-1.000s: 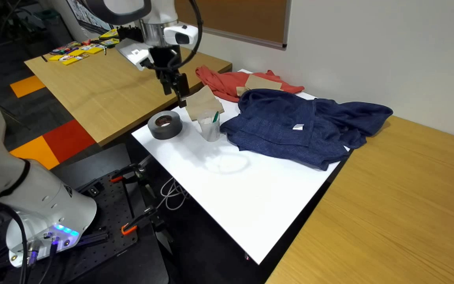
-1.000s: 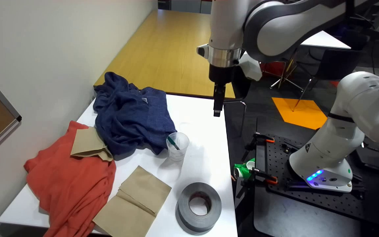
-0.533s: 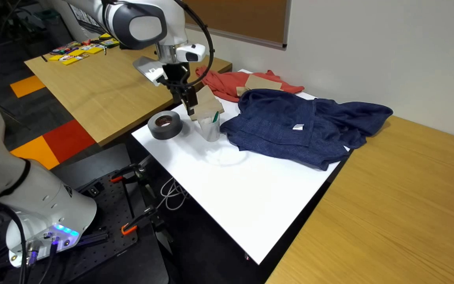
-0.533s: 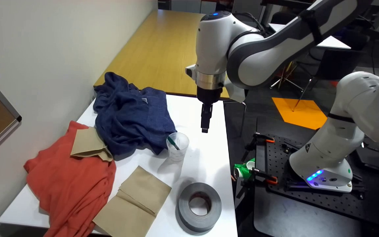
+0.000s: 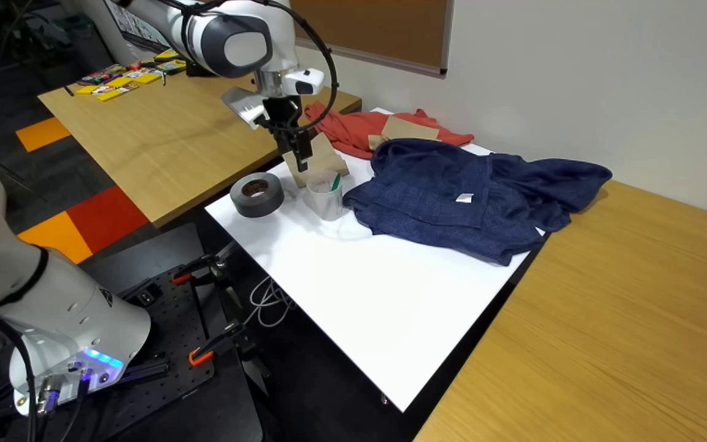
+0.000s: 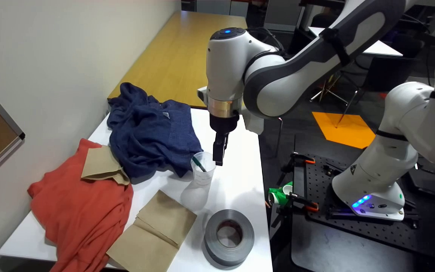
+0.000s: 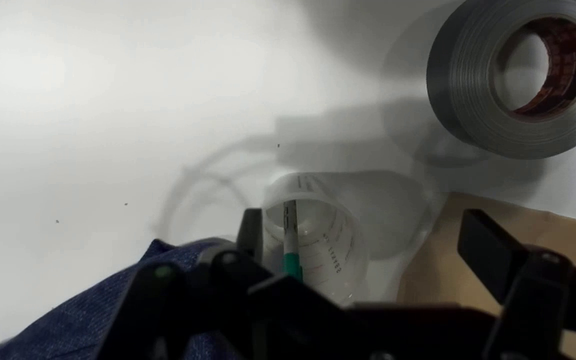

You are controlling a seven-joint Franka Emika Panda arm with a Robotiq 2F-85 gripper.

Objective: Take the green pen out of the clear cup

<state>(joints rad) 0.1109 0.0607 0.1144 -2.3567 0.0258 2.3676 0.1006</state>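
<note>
The green pen (image 7: 292, 240) leans inside the clear cup (image 7: 325, 270) in the wrist view, its green end toward the gripper and its light barrel down in the cup. The cup stands upright on the white table in both exterior views (image 5: 327, 204) (image 6: 203, 176). The pen's green part shows at its rim there (image 5: 336, 182) (image 6: 198, 164). My gripper (image 7: 370, 240) is open and empty. In the wrist view the cup lies between its fingers, closer to the left finger. In an exterior view the fingertips (image 6: 219, 160) hang above the table beside the cup's rim, apart from the pen.
A grey tape roll (image 6: 217, 217) lies near the cup. Folded brown paper (image 6: 170, 217) and a red cloth (image 6: 85, 211) lie beyond. A dark blue cloth (image 6: 151, 139) lies right beside the cup. The wall (image 5: 574, 92) stands behind the table.
The arm and gripper have come toward the cup and lower: leftward and down in an exterior view, rightward in another. The cup, pen and other objects have not moved.
</note>
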